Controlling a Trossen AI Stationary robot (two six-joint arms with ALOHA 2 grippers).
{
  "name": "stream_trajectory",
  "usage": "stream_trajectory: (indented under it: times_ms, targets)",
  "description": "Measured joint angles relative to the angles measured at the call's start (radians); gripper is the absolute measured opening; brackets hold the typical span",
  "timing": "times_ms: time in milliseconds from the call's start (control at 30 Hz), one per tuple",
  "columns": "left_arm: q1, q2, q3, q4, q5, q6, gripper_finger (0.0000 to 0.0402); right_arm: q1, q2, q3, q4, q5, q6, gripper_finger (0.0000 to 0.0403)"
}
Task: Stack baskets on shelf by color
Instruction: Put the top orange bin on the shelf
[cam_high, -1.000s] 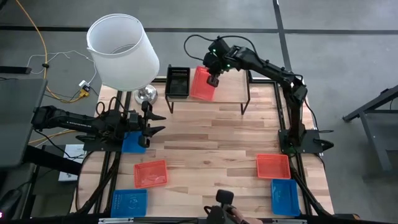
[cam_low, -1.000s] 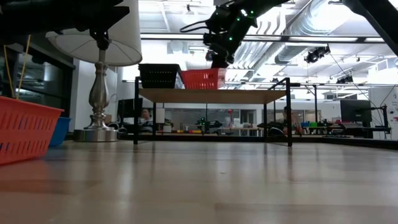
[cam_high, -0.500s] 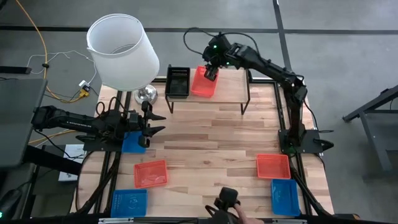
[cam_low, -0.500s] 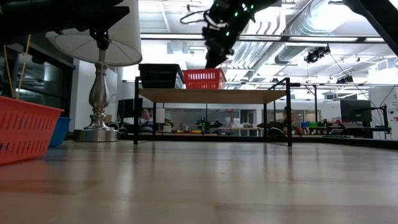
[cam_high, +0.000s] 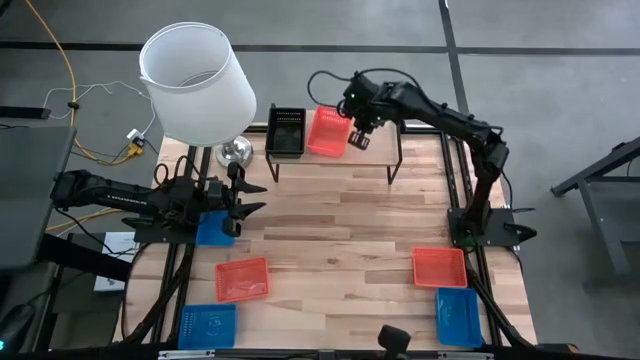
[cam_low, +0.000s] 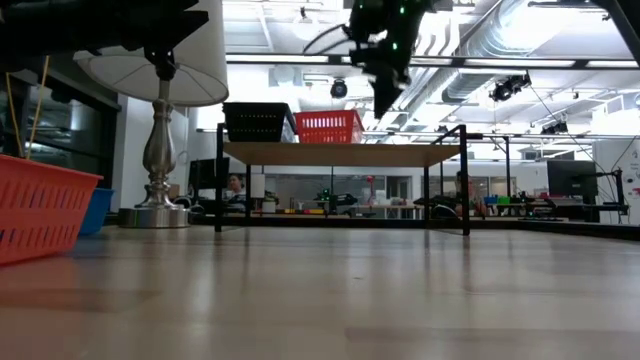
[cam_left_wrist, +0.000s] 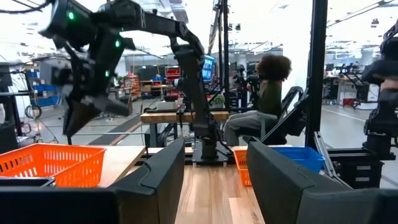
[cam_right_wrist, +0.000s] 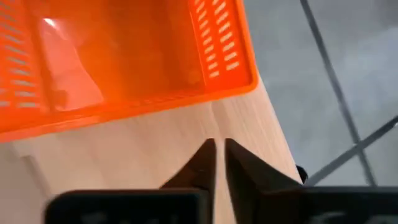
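A red-orange basket (cam_high: 328, 132) sits flat on its base on the shelf's wooden top (cam_high: 380, 150), next to a black basket (cam_high: 286, 131). Level in the low view, the red basket (cam_low: 328, 127) and black basket (cam_low: 257, 122) stand side by side. My right gripper (cam_high: 360, 138) hovers above the shelf just right of the red basket, its fingers apart only by a narrow slit (cam_right_wrist: 216, 155), touching nothing. My left gripper (cam_high: 250, 197) waits open at the table's left, beside a blue basket (cam_high: 213, 228).
More baskets lie on the table: red (cam_high: 241, 279) and blue (cam_high: 207, 325) near left, red (cam_high: 440, 267) and blue (cam_high: 458, 316) near right. A lamp with a white shade (cam_high: 197, 85) stands left of the shelf. A person (cam_left_wrist: 267, 93) sits beyond the table.
My right gripper set the tilted red basket down flat on the shelf beside the black one, let go of it, then moved toward the table's right and near side, clear of the basket.
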Motion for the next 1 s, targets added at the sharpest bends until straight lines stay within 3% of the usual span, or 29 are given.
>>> stream_trajectory:
  times_ms: [300,733,1000]
  targets:
    - [0.000,0.000,0.000,-0.013,0.000,0.000,0.0161,-0.004,-0.010,-0.145,0.172,0.058,-0.019,0.0003]
    - [0.000,0.000,0.000,-0.013,-0.003,0.000,0.0161,-0.008,-0.011,-0.154,0.389,-0.009,-0.039,0.0001]
    - [0.000,0.000,0.000,-0.013,-0.003,0.000,0.0161,-0.008,-0.014,-0.154,0.377,0.007,-0.050,0.0000]
